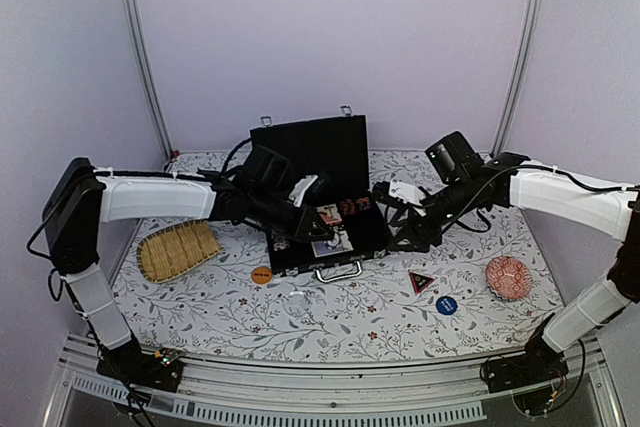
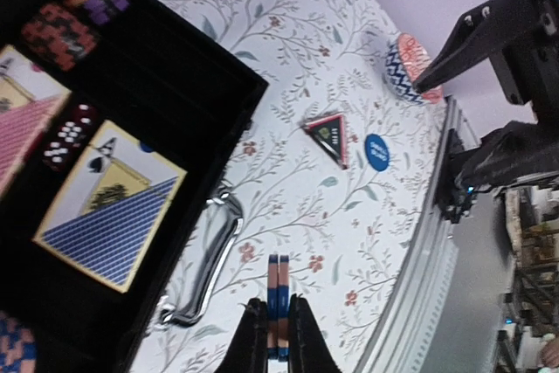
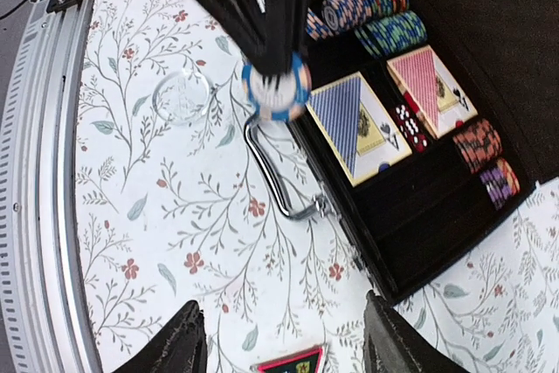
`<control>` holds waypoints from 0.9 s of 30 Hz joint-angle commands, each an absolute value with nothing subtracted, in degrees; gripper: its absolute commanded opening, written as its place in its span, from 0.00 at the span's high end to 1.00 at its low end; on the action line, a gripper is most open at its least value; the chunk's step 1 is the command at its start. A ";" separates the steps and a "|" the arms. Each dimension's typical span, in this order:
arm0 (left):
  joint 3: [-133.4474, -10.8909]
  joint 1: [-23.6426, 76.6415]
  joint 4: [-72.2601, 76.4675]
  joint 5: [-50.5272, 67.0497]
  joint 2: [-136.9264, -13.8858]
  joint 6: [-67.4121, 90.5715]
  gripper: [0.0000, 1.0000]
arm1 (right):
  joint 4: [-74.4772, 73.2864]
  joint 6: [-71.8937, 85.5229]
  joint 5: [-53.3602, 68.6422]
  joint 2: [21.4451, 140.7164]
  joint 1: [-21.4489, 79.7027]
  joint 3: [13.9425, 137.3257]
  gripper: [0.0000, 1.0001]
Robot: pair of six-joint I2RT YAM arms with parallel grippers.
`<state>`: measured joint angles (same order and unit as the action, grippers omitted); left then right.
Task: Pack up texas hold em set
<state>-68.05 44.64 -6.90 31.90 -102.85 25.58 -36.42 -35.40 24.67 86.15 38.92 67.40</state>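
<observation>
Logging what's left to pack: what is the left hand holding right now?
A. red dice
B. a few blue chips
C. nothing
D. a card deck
B: the left hand is shut on a few blue chips, while the decks and dice lie in the case.

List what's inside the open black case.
Visible: blue-backed card deck, red-backed card deck, red dice between them, multicoloured poker chip rows. Anything beneath the decks is covered.
</observation>
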 commanded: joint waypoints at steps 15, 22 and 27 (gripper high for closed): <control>-74.35 44.54 -38.33 0.07 -102.48 -11.03 1.00 | -29.22 -33.38 31.07 81.99 29.97 52.65 0.38; -76.40 44.54 -39.33 -1.21 -106.31 -12.69 0.98 | -29.00 -33.49 30.61 82.30 29.97 52.41 0.38; -78.29 44.53 -40.72 -4.67 -110.09 -13.47 0.97 | -29.09 -33.53 30.63 82.82 29.99 52.31 0.38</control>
